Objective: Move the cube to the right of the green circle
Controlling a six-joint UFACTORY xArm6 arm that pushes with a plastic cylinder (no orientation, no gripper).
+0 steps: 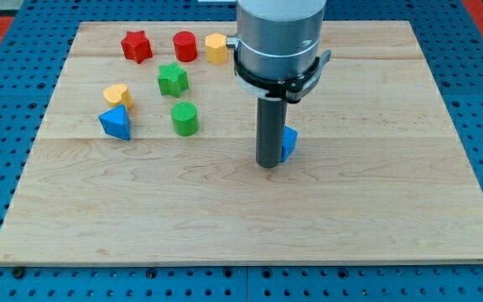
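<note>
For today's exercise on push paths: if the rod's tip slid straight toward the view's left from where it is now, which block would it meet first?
My tip sits just left of the blue cube. Sliding straight left, the way looks free to the board's edge; the green circle and blue triangle block appear to lie higher, though depth is uncertain.

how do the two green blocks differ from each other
The green star-shaped block has a notched, pointed outline; the green circle is a smooth round cylinder. The star sits nearer the view's top, close below the red blocks; the circle sits lower, level with the blue triangular block. Both share the same green, look similar in size, and lie left of my tip, untouched by it.
</note>
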